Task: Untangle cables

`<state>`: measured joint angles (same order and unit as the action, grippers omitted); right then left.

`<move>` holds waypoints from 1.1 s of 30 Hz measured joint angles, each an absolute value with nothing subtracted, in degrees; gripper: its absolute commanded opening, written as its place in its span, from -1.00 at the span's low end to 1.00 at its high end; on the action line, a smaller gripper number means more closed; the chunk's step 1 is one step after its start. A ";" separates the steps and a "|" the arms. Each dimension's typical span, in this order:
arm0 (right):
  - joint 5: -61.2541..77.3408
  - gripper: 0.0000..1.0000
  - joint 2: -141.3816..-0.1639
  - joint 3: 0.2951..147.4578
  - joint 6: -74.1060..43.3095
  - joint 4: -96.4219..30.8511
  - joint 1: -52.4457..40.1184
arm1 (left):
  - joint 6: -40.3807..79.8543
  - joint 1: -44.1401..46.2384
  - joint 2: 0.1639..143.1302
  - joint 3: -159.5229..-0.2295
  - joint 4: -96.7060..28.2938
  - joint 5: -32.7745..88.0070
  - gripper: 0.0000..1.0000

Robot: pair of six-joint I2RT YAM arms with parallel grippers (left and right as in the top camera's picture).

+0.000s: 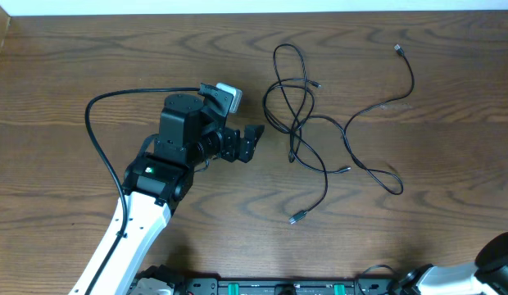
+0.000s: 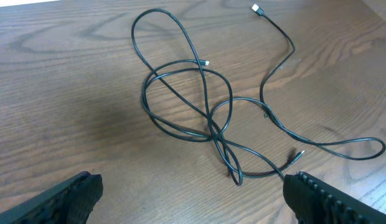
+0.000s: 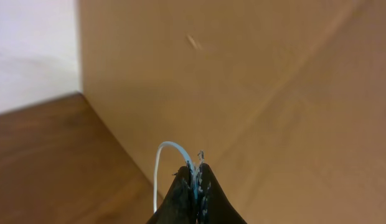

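While a white cable [image 3: 155,174] is clenched in the right hand [image 3: 196,171], black cables [image 1: 297,124] are seen right of the released left hand [image 1: 254,141].

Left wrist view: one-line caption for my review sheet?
Open left gripper faces loosely tangled black cables lying on the wooden table.
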<state>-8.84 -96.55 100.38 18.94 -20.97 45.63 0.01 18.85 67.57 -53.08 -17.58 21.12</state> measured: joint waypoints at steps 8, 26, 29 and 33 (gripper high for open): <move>-8.62 -0.98 -103.22 100.38 19.11 -20.18 53.52 | 0.01 18.85 67.57 -53.08 -17.85 21.12 0.96; 8.95 0.25 -108.05 100.38 17.34 -25.21 57.87 | 0.01 18.85 67.57 -53.08 -17.82 21.12 0.96; 16.69 0.25 -108.05 100.42 17.21 -29.34 56.05 | 0.01 18.85 67.57 -53.08 -17.82 20.93 0.96; 24.18 0.25 -108.12 100.42 17.15 -34.39 51.86 | 0.01 18.85 67.57 -53.08 -17.89 18.44 0.96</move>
